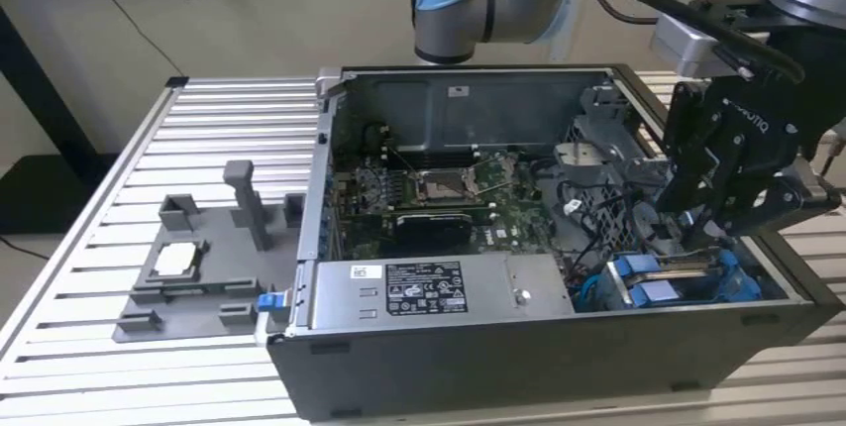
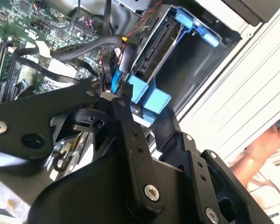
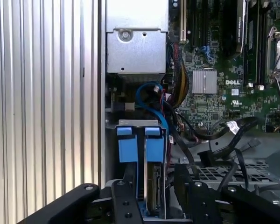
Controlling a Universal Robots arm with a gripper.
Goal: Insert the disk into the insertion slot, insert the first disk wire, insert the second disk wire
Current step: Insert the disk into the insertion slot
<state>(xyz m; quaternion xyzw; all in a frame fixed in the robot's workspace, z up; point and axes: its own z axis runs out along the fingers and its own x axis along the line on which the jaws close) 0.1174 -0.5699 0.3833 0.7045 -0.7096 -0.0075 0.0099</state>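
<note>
The disk (image 2: 151,51) stands on edge in the insertion slot (image 1: 740,282), the drive cage at the case's front corner on the exterior view's right. Blue carrier tabs (image 3: 128,144) flank the disk (image 3: 154,186) in the first wrist view. Its connector edge faces the motherboard and looks bare. A blue disk wire (image 3: 147,93) loops just behind the cage. A red, yellow and black wire bundle (image 2: 123,44) hangs beside the connector edge. My black gripper (image 1: 694,233) hovers right over the cage, straddling a blue tab (image 2: 147,100). The blue wire's end (image 2: 115,83) sits at the gripper's tip.
The open computer case (image 1: 529,347) rests on a slatted aluminium table (image 1: 198,149). A grey labelled power supply box (image 1: 423,287) lies beside the cage, with the motherboard (image 1: 450,188) behind. A grey fixture (image 1: 198,267) stands at the exterior view's left. A person's hand (image 2: 266,144) rests outside the case.
</note>
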